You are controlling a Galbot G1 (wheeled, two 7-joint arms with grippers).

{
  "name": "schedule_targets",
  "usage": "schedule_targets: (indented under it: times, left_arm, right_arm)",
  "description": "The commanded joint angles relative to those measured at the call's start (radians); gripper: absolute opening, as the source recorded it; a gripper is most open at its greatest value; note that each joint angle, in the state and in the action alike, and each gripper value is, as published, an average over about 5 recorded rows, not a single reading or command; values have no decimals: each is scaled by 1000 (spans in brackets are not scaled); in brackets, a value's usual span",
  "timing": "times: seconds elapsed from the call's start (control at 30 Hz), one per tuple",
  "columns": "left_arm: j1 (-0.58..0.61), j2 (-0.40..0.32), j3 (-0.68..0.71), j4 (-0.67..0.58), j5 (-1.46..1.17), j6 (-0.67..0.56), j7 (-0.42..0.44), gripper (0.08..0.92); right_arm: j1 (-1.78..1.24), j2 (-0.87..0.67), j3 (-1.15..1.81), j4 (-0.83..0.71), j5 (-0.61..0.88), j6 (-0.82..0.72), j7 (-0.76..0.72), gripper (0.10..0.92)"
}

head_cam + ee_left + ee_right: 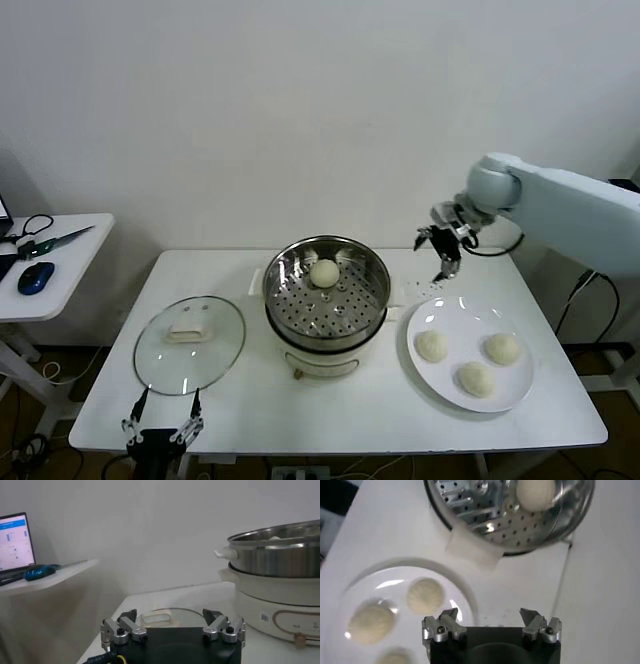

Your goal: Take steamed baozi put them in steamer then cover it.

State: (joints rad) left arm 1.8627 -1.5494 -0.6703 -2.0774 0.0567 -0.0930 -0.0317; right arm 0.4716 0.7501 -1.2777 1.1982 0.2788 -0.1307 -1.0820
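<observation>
The steamer [327,292] stands mid-table with one baozi [324,272] on its perforated tray; both also show in the right wrist view, the steamer [485,515] and the baozi [535,494]. Three baozi [432,346] [502,348] [476,379] lie on a white plate [455,318] at the right. The cover [190,343] lies flat on the table at the left. My right gripper [440,250] is open and empty, raised behind the plate. My left gripper [163,420] is open and empty at the table's front left edge, just before the cover [170,617].
A small side table [55,262] at far left holds a blue mouse [35,277] and scissors. The white wall is close behind the table. The plate [385,575] fills the right front of the table.
</observation>
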Motion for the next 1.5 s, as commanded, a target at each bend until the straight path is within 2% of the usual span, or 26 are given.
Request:
schedule_targets:
  times: [0.03, 0.23, 0.7, 1.17, 1.5]
  left_arm:
    - [1, -2, 0, -3, 2, 7, 1, 823]
    - [-5, -1, -6, -6, 8, 18, 2, 823]
    - [-9, -3, -10, 20, 16, 18, -2, 823]
    - [-7, -3, -8, 28, 17, 11, -2, 823]
    - [-2, -5, -2, 27, 22, 7, -3, 823]
  right_arm:
    - [-215, -118, 109, 7, 17, -114, -8, 823]
    - [-334, -62, 178, -28, -59, -104, -6, 823]
    - [-411, 75, 238, -114, -108, -100, 5, 823]
    - [-403, 77, 232, -129, -126, -86, 3, 820]
    - [-394, 79, 239, -140, -123, -82, 6, 751]
